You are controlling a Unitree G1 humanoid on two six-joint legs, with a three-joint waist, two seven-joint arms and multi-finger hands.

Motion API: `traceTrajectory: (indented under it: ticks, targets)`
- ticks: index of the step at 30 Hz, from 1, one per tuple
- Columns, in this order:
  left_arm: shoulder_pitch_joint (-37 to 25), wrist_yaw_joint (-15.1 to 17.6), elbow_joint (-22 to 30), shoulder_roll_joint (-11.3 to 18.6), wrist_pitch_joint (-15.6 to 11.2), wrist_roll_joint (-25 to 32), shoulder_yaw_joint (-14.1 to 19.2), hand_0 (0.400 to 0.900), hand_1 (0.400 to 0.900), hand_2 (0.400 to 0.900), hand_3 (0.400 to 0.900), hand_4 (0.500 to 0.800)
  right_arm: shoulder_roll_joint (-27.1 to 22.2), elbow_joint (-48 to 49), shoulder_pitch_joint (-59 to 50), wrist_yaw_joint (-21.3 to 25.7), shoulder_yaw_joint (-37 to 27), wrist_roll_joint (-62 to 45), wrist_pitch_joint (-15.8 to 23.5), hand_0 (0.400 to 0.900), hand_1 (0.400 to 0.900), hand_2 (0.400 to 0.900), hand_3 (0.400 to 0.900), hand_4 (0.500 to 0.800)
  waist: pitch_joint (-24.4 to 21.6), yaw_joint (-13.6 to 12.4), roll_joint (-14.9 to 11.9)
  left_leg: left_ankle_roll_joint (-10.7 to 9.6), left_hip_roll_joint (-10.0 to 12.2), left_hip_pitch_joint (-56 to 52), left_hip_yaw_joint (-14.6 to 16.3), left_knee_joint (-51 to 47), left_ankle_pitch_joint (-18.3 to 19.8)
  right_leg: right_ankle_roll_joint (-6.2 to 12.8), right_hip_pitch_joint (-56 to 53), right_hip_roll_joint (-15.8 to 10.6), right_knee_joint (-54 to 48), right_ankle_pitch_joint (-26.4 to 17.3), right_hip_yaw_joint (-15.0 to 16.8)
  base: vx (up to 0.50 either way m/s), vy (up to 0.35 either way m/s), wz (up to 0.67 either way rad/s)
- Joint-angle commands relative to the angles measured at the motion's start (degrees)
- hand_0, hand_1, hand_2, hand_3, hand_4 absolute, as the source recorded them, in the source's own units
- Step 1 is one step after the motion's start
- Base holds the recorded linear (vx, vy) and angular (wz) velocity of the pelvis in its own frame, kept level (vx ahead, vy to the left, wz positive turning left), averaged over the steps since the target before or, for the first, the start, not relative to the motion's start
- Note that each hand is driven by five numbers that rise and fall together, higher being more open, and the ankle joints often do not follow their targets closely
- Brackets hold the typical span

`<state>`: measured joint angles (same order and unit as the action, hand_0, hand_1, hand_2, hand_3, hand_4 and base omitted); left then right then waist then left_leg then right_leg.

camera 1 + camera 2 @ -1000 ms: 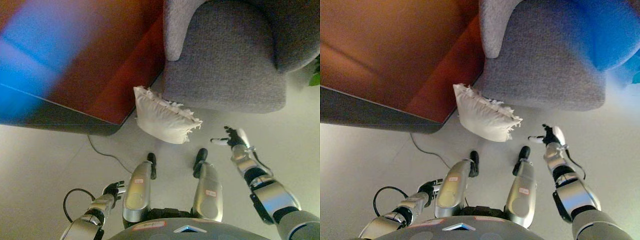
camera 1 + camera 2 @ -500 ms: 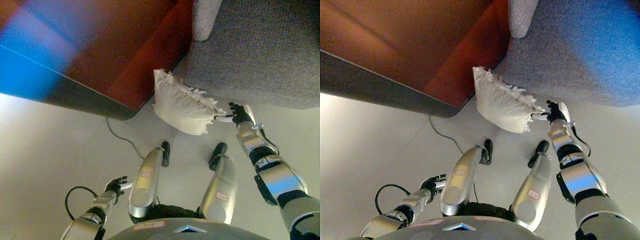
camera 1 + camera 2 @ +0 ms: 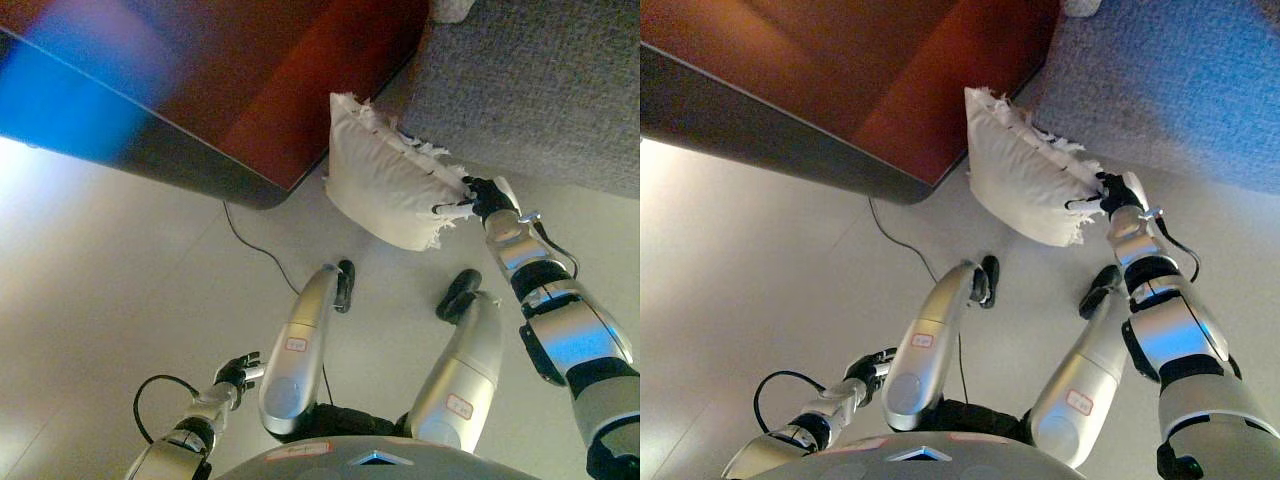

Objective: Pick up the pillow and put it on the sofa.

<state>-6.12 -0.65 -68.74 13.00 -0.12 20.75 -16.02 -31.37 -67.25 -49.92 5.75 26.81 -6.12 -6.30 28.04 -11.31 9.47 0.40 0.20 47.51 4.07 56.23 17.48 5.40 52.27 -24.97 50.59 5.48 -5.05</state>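
Observation:
A cream pillow [image 3: 385,180] with frayed fringe stands on edge on the floor, leaning between the red-brown cabinet and the grey sofa [image 3: 540,80]. My right hand [image 3: 482,198] is at the pillow's right corner, with its fingers open against the fringed edge. My left hand [image 3: 238,374] hangs low at the lower left, far from the pillow, its fingers spread open and holding nothing.
A red-brown cabinet [image 3: 250,90] with a dark base fills the upper left. A thin cable [image 3: 262,262] runs over the pale floor [image 3: 120,280] from under it. The sofa's front face rises just behind the pillow.
The camera has tilted, shifting the whole scene. My right hand has reached forward from the bare floor to the pillow's right corner and touches its fringe, still open. The left hand stays low.

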Motion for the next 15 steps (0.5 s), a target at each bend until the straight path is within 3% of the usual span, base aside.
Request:
traceTrajectory:
  ticks: [1,15]
  targets:
    - [8.25,0.31,0.47,2.23,0.41,1.18,-1.13,0.900,0.900,0.900,0.900,0.800,-3.55,6.58,-6.74,-1.08,2.32,0.19,0.54,0.900,0.900,0.900,0.900,0.800,1.75,-1.23,2.10,-2.26,1.73,0.26,-3.00,0.99,1.95,-1.07,-1.30,-0.64,6.87,6.48,5.84,-0.07,0.008,0.07]
    - [11.82,-1.26,2.04,3.80,-1.49,3.38,0.19,0.900,0.900,0.900,0.900,0.800,-6.18,4.58,-18.56,-7.99,10.62,6.01,-1.65,0.900,0.900,0.900,0.900,0.800,1.76,-2.97,4.11,-2.52,1.18,18.35,-6.10,16.65,3.38,-1.97,15.01,2.58,22.96,13.19,10.57,-0.05,-0.031,0.06]
